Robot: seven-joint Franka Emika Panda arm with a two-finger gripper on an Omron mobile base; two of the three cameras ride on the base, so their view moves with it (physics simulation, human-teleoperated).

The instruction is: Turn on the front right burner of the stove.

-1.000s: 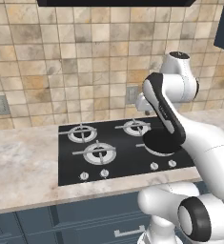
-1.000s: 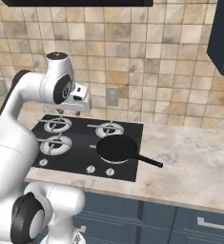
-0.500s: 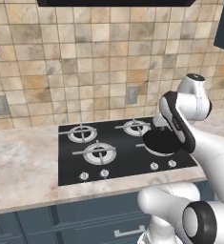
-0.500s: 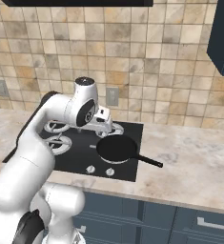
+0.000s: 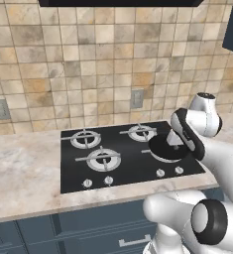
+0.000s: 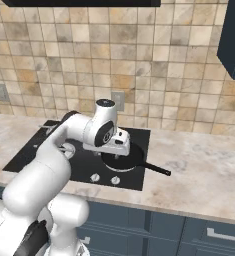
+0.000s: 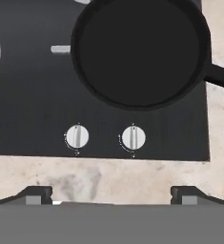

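From the left base view, the stove lies under my arm. Right base view: a frying pan covers the front right burner. Hand view: my gripper is spread and empty, and the right knob, just ahead between the fingertips, looks small, rigid and slick; I'd pinch its rim.

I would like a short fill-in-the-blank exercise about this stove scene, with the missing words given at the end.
1. The frying pan sits on the front ___ burner of the stove.
2. Below the pan, the hand view shows ___ silver knobs.
3. The pan's handle points toward the stove's ___ side.
4. The gripper has its fingers spread ___.

Missing words: right; two; right; open
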